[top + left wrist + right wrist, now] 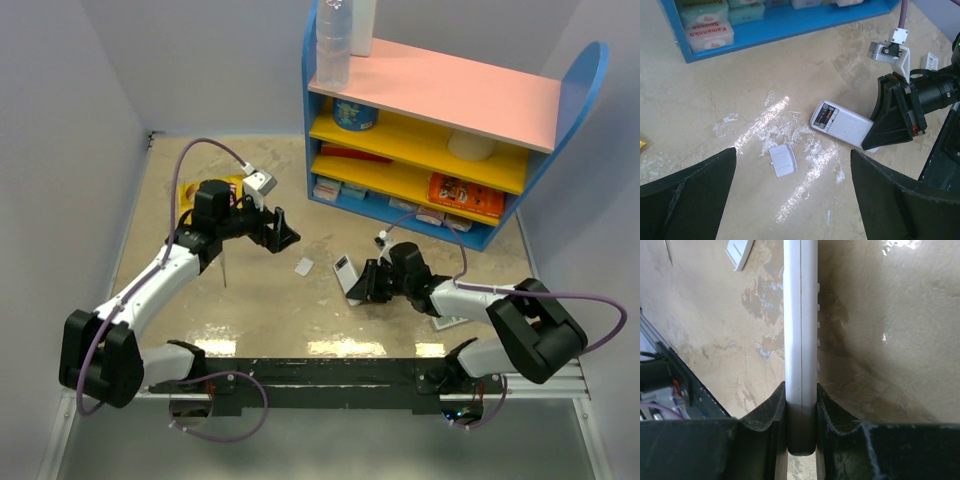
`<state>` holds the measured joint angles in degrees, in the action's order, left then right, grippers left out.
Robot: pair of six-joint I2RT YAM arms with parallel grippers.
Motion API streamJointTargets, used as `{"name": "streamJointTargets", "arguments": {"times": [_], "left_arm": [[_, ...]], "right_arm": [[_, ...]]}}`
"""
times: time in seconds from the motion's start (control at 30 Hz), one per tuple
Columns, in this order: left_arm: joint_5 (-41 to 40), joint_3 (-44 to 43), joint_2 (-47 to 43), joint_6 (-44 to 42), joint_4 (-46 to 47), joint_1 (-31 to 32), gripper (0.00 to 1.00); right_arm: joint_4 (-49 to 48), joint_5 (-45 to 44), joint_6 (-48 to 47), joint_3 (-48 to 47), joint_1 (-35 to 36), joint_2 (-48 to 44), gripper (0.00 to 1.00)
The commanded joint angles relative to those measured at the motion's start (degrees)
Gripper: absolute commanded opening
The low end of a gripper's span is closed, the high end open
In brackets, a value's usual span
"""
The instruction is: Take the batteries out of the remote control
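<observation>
The white remote control (850,127) is held tilted up on its side with its battery slot open. The two red-orange batteries (826,115) sit inside the slot. My right gripper (365,283) is shut on the remote's near end; in the right wrist view the remote (801,330) stands edge-on between the fingers (765,415). My left gripper (281,232) is open and empty, hovering left of the remote; its dark fingers (687,195) frame the bare table. The small white cover piece (782,161) lies loose on the table between the grippers.
A blue shelf unit (450,130) with pink and yellow boards stands at the back right, with boxes on its lowest level (710,35). A thin pale stick (225,268) lies under the left arm. A yellow object (215,190) is behind the left gripper.
</observation>
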<state>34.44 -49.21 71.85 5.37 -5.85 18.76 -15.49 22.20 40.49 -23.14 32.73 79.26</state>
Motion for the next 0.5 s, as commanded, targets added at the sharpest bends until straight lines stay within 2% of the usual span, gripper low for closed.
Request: {"name": "streamJointTargets", "arguments": {"times": [0.0, 0.1, 0.17, 0.33, 0.43, 0.47], "left_arm": [[-4.3, 4.0, -4.4, 4.1, 4.9, -0.2, 1.0], [-5.3, 3.9, -4.4, 5.7, 3.2, -0.2, 1.0], [-6.1, 3.5, -4.4, 6.4, 1.6, -0.2, 1.0], [-15.9, 1.8, -5.7, 5.8, -3.6, -0.2, 1.0], [-19.8, 2.3, -8.3, 6.6, -4.3, -0.2, 1.0], [-20.6, 2.4, -8.7, 6.7, -4.6, -0.2, 1.0]], "right_arm": [[-5.1, -7.3, 8.5, 2.7, 0.1, -3.5, 0.14], [-1.9, -11.1, 12.1, 3.3, 0.1, -5.5, 0.23], [4.4, -14.0, 15.7, 2.3, 0.1, -7.9, 0.34], [18.5, -23.3, 22.0, -0.9, 0.1, -13.5, 0.55], [27.6, -29.5, 25.9, -3.3, 0.1, -17.1, 0.59], [33.4, -31.5, 28.2, -5.0, 0.1, -18.7, 0.6]]}}
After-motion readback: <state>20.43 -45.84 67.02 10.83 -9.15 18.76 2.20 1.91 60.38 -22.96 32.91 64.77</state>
